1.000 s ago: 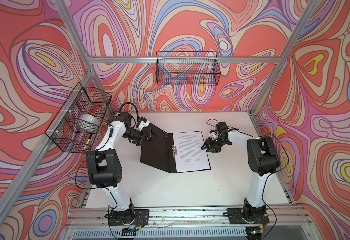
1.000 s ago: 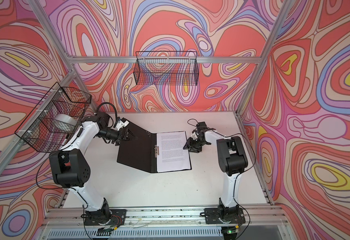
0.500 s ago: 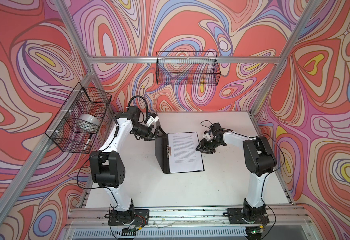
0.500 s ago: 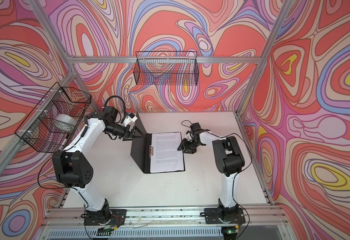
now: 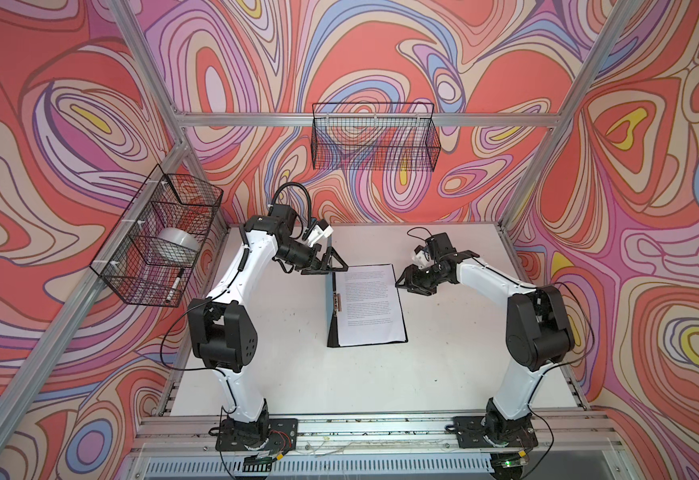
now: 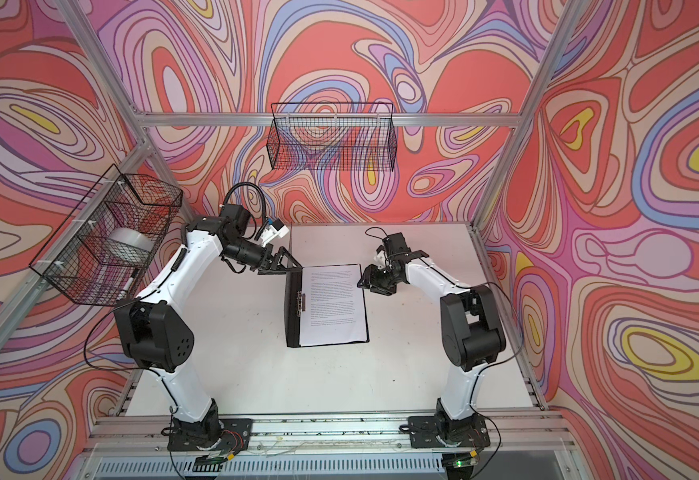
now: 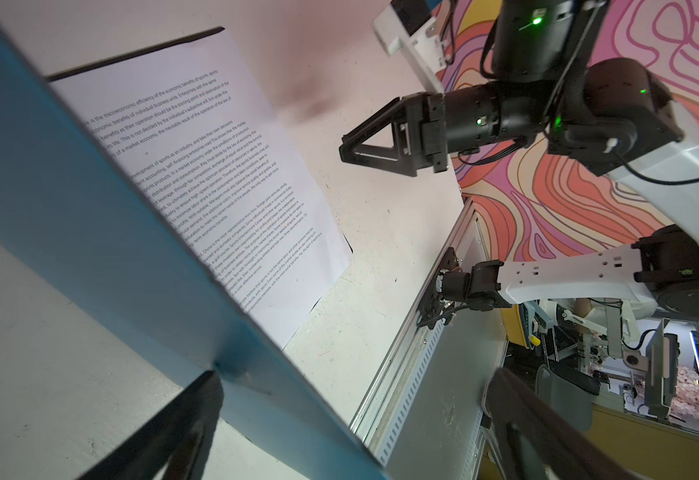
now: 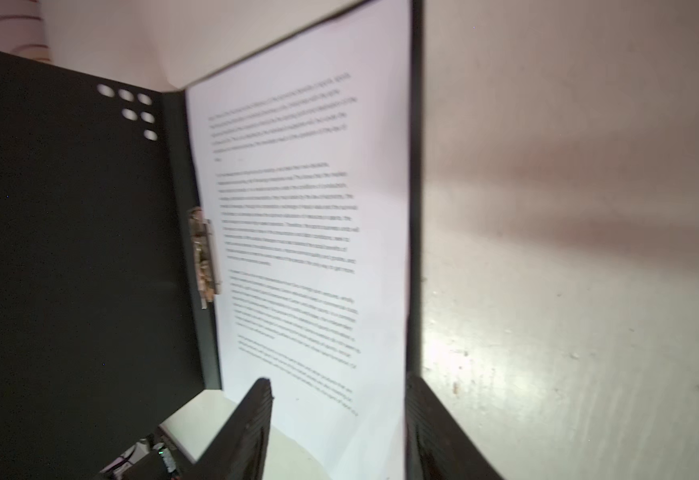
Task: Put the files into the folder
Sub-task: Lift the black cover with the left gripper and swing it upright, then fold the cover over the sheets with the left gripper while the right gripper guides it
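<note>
White tabletop [image 5: 443, 365] inside an aluminium frame [image 5: 360, 120], swirl-print walls [image 5: 381, 62] all round. One wire basket [image 5: 374, 141] hangs on the back wall, a second basket [image 5: 152, 241] on the left wall holds a tape roll [image 5: 177, 245] and a marker [image 5: 174, 284]. The folder [image 6: 292, 316] sits mid-table: back cover flat, front cover standing near upright, blue side facing left, black inside facing the files [image 5: 370, 303]. These lie flat on the back cover, top sheet dense text, next to the spine clip [image 8: 204, 257]. The left arm comes up from its near-left base, forearm angled toward the back, wrist turned inward. The left gripper [image 5: 333, 268] is at the raised cover's far top edge, jaws spread wide; one finger seems to touch the blue face, hard to confirm from the wrist view. The right arm reaches low across from the right. The right gripper [image 5: 403, 284] hovers just beside the sheets' far right corner, jaws parted, nothing between them.
</note>
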Controlling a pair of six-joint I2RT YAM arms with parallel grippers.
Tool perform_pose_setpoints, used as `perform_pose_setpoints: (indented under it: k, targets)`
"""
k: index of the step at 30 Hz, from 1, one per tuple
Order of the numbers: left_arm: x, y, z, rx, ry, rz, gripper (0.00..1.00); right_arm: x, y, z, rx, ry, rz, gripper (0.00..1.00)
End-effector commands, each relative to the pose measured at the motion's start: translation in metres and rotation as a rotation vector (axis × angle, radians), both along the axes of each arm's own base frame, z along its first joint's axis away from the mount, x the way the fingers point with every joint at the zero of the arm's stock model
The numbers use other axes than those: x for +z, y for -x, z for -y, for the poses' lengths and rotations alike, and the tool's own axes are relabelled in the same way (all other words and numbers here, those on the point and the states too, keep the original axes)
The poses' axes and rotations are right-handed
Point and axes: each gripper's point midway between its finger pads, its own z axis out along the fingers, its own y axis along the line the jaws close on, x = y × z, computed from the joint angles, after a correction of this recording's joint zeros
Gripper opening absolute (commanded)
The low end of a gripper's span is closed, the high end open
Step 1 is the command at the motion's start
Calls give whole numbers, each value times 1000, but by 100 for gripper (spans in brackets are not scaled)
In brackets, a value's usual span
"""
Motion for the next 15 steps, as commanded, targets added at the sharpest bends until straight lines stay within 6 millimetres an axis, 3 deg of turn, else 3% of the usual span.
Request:
perform_pose_setpoints:
  k: [1,2,5,14,15]
  targets:
    - [-1,4,9,-27,9,-28,100,36,0,-23,39,-164,38,54]
    - [-1,5,10,-32,9,-27,100,54,2,-30,58,-232,65,54]
    - [-2,6,15,-45,8,-28,100,71,7,-50,100,-397,67,54]
    - [1,10,26,-79,19,-23,100,100,11,-82,177,-626,85,55]
    - [1,10,26,-82,22,-23,100,93,9,-85,177,-631,66,55]
